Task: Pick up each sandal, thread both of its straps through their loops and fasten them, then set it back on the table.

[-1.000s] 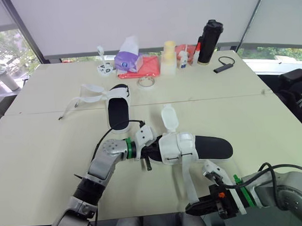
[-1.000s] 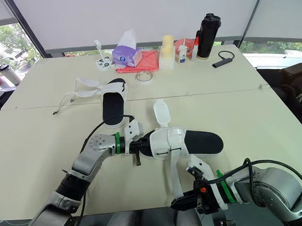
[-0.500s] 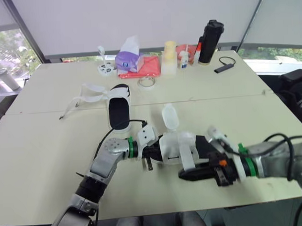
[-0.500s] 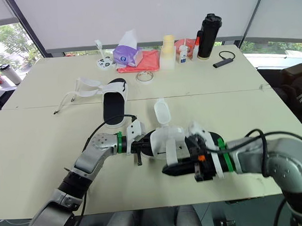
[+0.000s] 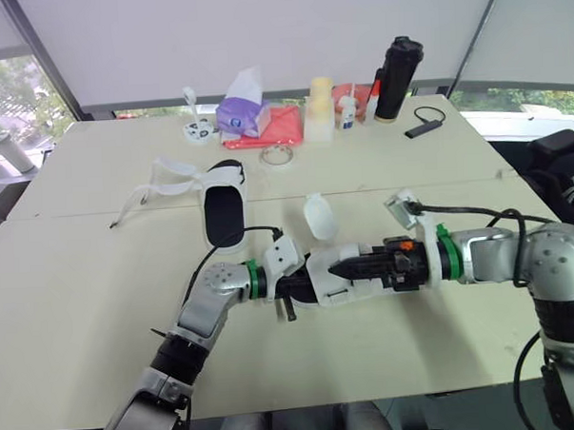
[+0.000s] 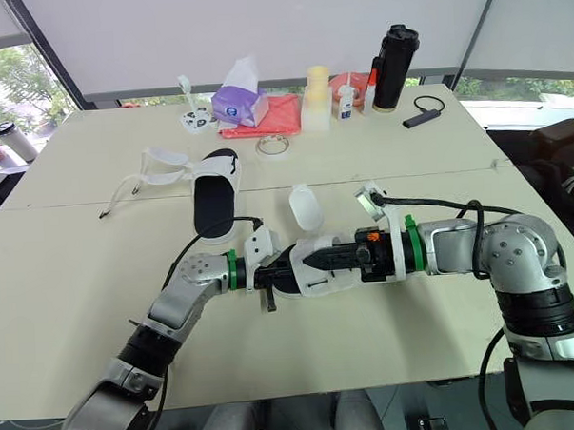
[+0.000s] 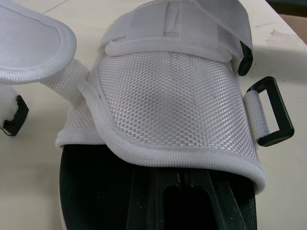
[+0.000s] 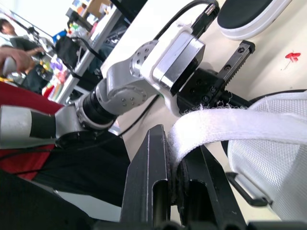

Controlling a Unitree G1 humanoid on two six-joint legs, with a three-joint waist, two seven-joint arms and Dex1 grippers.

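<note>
Right fingers [image 8: 148, 182] around sandal strap [image 8: 225, 122]

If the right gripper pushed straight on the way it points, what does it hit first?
Likely the left gripper holding the sandal, right ahead of the right gripper; depth is uncertain.

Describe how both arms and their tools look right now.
Both arms are silver-grey metal links with rounded joints. The left arm has a green wrist ring, a white camera block and a looping black cable; the left tool is black. The right arm has a green ring, an orange mark and black cables along the forearm; the right tool has long black fingers.
</note>
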